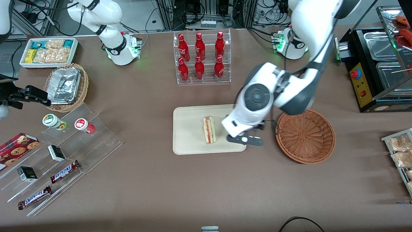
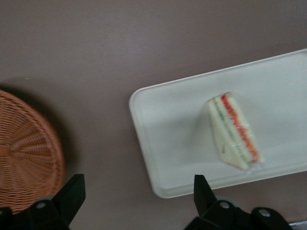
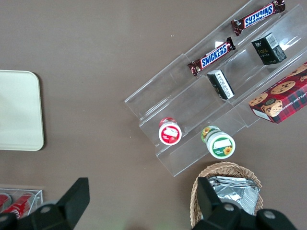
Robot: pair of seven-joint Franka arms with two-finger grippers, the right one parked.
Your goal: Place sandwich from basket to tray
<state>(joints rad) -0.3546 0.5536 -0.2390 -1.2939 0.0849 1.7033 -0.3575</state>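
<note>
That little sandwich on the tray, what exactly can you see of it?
The sandwich is a small triangular wedge of pale bread with red and green filling layers showing along its cut edge. It seems to be wrapped in clear film. It rests on the cream-beige tray, and nothing else touches it. The open claw hangs above the tray's edge, between the sandwich and the empty reddish-brown wicker basket, holding nothing.

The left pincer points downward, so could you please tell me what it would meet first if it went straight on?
The open, empty pincer hangs over the tray edge nearest the basket. Going straight down, it would probably meet that rim or the bare table beside it, not the sandwich; depth is unclear.
</note>
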